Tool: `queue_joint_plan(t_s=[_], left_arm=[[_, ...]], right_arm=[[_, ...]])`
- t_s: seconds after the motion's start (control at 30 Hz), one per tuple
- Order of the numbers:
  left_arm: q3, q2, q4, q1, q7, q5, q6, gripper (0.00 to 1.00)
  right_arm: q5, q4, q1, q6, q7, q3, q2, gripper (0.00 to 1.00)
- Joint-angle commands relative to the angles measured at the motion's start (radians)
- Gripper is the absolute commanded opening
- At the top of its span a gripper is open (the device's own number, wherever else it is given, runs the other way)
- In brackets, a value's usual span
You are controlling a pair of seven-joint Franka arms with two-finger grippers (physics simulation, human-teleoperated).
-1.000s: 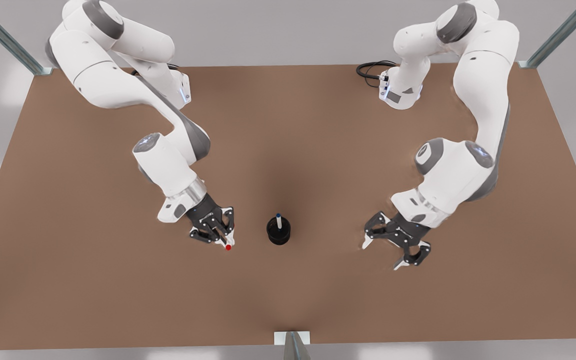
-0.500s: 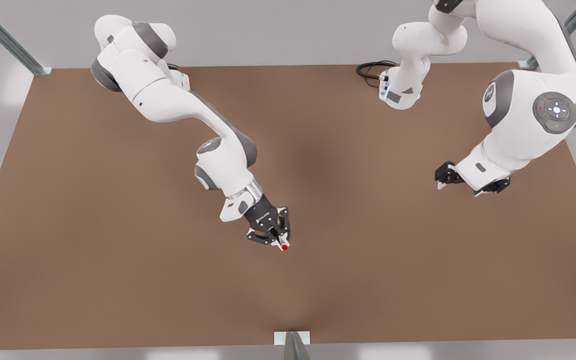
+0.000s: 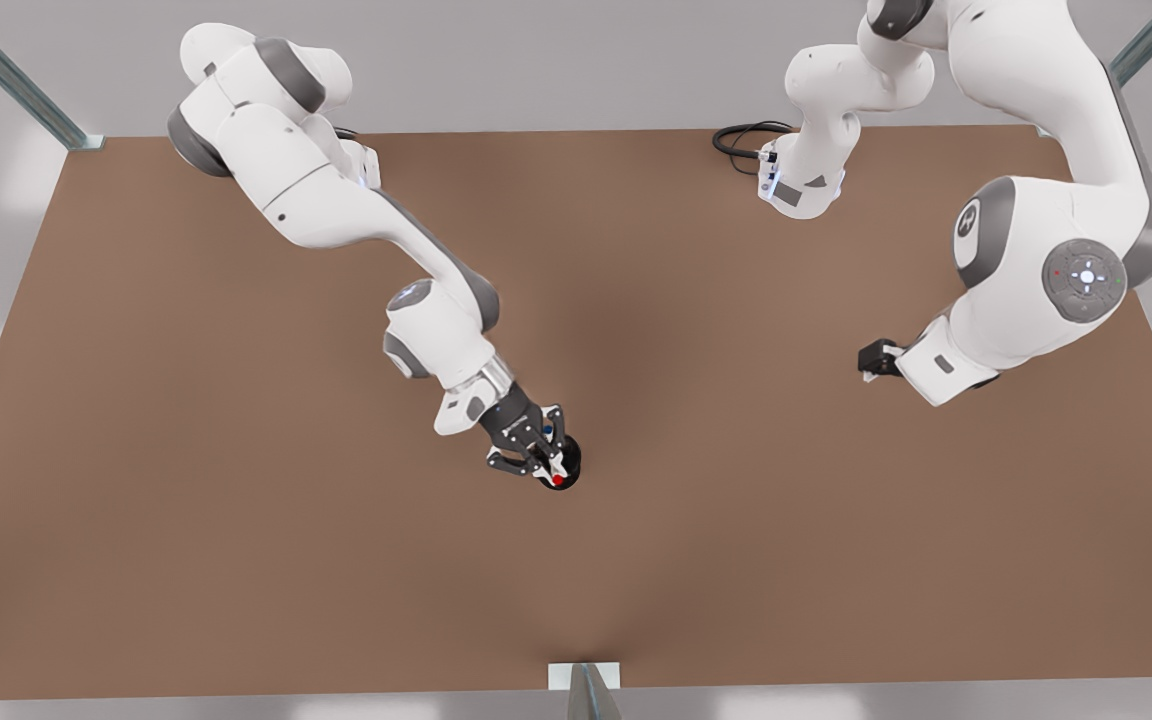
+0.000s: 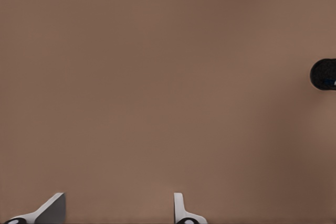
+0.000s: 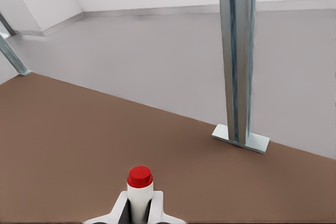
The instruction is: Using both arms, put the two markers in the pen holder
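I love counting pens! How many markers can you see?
2. The red marker is shut in the right gripper just over the pen holder; the blue marker peeks from inside that holder. The left gripper waits open, far off.

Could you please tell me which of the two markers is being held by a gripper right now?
The red-capped marker: the right gripper is shut on it over the pen holder. The blue marker already sits in the holder; the left gripper is open.

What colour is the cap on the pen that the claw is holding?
Red. The marker's cap shows best in the right wrist view, between the right gripper fingers.
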Motion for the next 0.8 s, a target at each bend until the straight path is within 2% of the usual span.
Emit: queue_joint_plan(t_s=[0.0, 0.3, 0.47, 0.5, 0.63, 0.67, 0.7, 0.77], left_arm=[[0.000, 0.001, 0.001, 0.000, -0.043, 0.002, -0.006, 1.00], [0.001, 0.013, 0.001, 0.002, -0.045, -0.001, -0.004, 1.00], [0.001, 0.024, 0.001, 0.002, -0.045, -0.001, -0.004, 1.00], [0.001, 0.024, 0.001, 0.002, -0.043, -0.001, -0.004, 1.00], [0.001, 0.024, 0.001, 0.003, -0.045, -0.003, -0.004, 1.00], [0.001, 0.024, 0.001, 0.003, -0.043, -0.003, -0.004, 1.00], [0.001, 0.024, 0.001, 0.003, -0.043, -0.003, -0.004, 1.00], [0.001, 0.018, 0.001, 0.003, -0.038, 0.002, -0.004, 1.00]], right_arm=[[-0.006, -0.033, -0.004, 0.068, 0.028, 0.001, -0.001, 0.25], [-0.006, -0.055, 0.006, 0.113, 0.029, -0.002, 0.025, 0.26], [-0.029, -0.112, 0.008, 0.157, 0.029, -0.039, 0.041, 0.31], [-0.025, -0.124, 0.012, 0.156, 0.029, -0.039, 0.041, 1.00], [-0.025, -0.129, 0.017, 0.143, 0.028, -0.034, 0.025, 1.00], [-0.023, -0.101, 0.005, -0.006, 0.028, -0.028, -0.040, 1.00], [-0.025, -0.043, -0.009, -0.261, 0.029, -0.026, -0.143, 1.00], [-0.026, -0.020, -0.115, -0.557, 0.015, 0.021, -0.288, 1.00]])
